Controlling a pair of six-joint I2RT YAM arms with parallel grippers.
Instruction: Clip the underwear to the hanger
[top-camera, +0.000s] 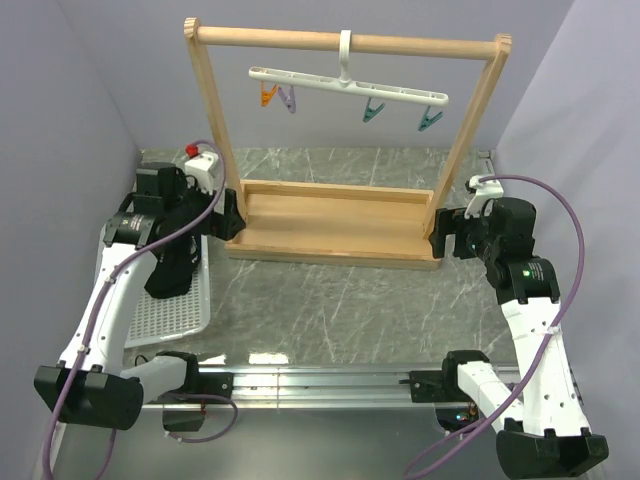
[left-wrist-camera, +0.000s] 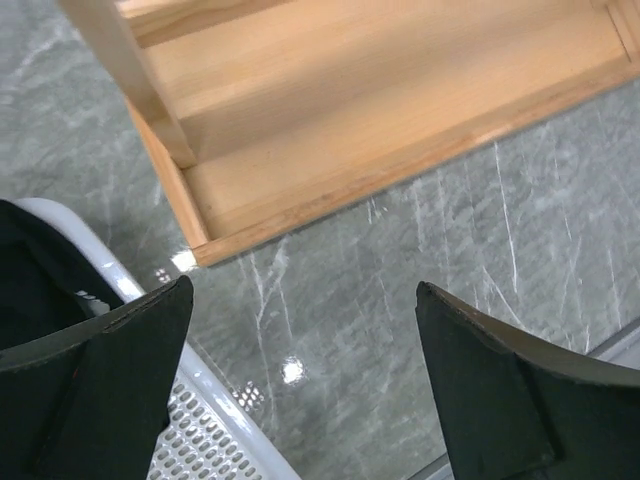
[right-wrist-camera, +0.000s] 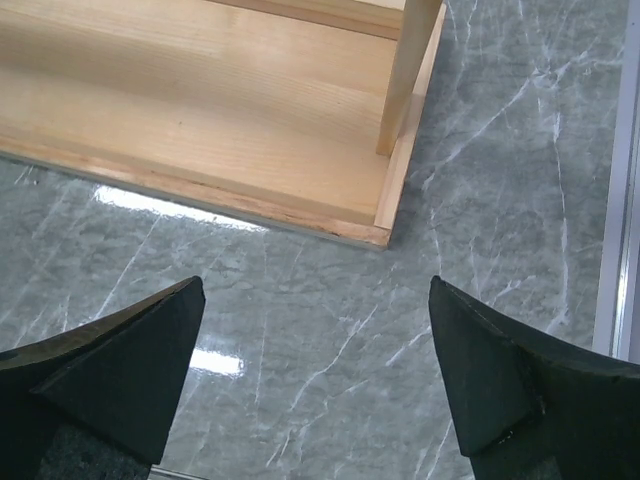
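The left jaws are spread wide over bare surface (left-wrist-camera: 400, 260), just off the near left corner of the wooden frame (top-camera: 340, 225), and the right jaws are spread just as wide off its near right corner; neither pair holds anything. The hanger (top-camera: 350, 85) hangs by its hook from the frame's top rail, well above both arms. Its long axis runs left to right along the rail and sags a little toward the right, with an orange clip (top-camera: 267, 96) and a purple clip (top-camera: 290, 98) near its left end and two teal clips (top-camera: 372, 110) further right. The underwear cannot be made out in any view. The only likely place for it is the white perforated tray (top-camera: 165, 320) beside the left arm (top-camera: 110, 290), where something black (left-wrist-camera: 30, 290) lies, partly under that arm. If the underwear is there, it sits behind and to the left of the left jaws, so the left arm is much nearer to it than the right arm (top-camera: 530, 300) and would have to turn back toward the tray first.
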